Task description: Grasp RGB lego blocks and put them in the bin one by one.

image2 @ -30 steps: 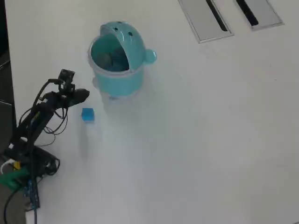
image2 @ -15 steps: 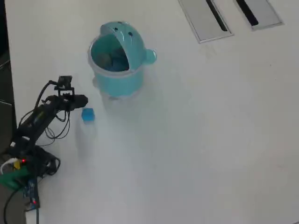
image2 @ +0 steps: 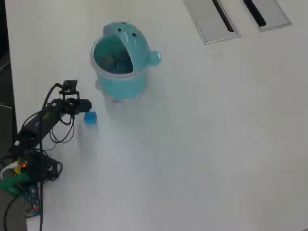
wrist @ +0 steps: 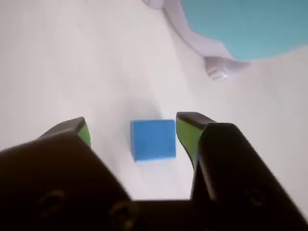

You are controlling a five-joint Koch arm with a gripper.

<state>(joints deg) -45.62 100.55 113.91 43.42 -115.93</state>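
A blue lego block (wrist: pixel 153 139) rests on the white table between my two green-padded jaws, close to the right one and well apart from the left one. My gripper (wrist: pixel 133 127) is open around it. The overhead view shows the blue block (image2: pixel 90 118) just right of my gripper (image2: pixel 84 110), below the turquoise bin (image2: pixel 121 62), whose lid is flipped open. The bin's edge (wrist: pixel 250 24) fills the top right of the wrist view. The red and yellow-green blocks are out of view.
Two grey slotted panels (image2: pixel 211 17) lie in the table's far right corner. The arm's base and cables (image2: pixel 24 173) sit at the left edge. The white table (image2: pixel 202 144) stretches to the right.
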